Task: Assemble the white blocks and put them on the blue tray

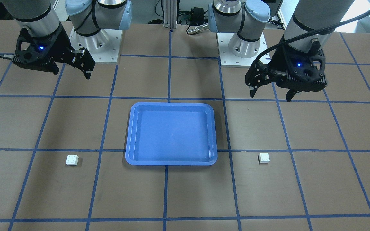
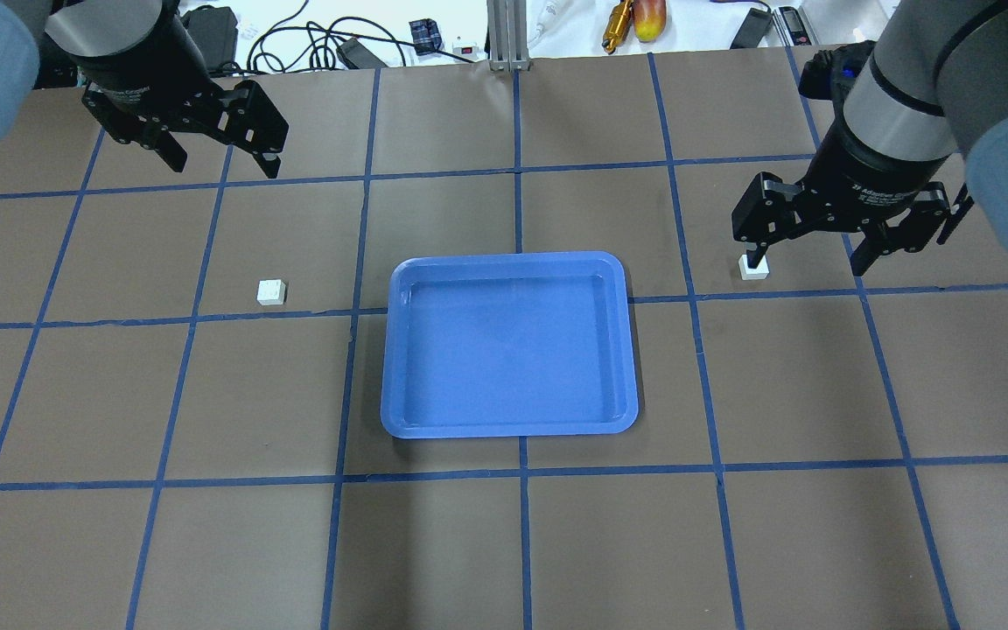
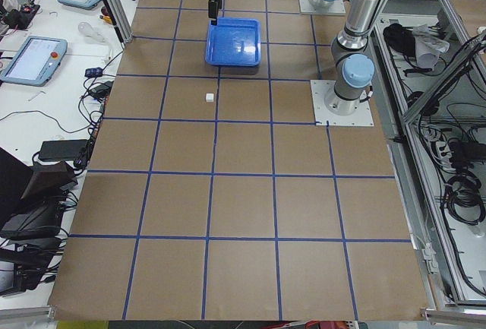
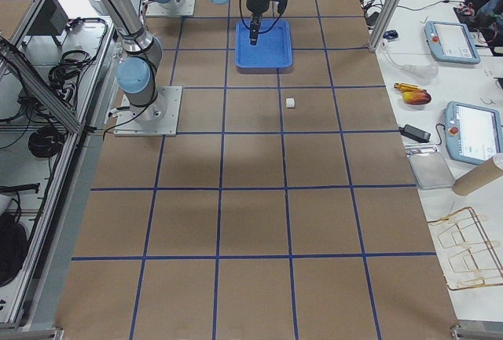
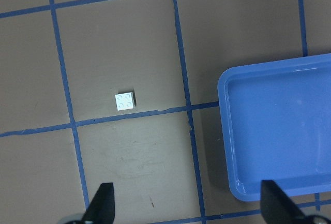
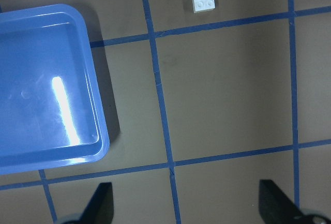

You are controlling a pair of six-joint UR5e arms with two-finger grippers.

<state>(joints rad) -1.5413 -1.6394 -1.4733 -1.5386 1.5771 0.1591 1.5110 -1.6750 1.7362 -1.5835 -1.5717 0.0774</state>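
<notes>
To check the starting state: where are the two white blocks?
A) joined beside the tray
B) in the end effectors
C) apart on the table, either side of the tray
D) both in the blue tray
C: one white block and the other white block lie on the table, flanking the blue tray.

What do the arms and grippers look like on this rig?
The left arm and right arm are silver-grey tubes with pale blue joint caps and black bands. The left gripper and right gripper are black, each with two slim jaws and a blue light on its camera mount. A ribbed black cable runs down the left arm. The right gripper's body bears white lettering.
</notes>
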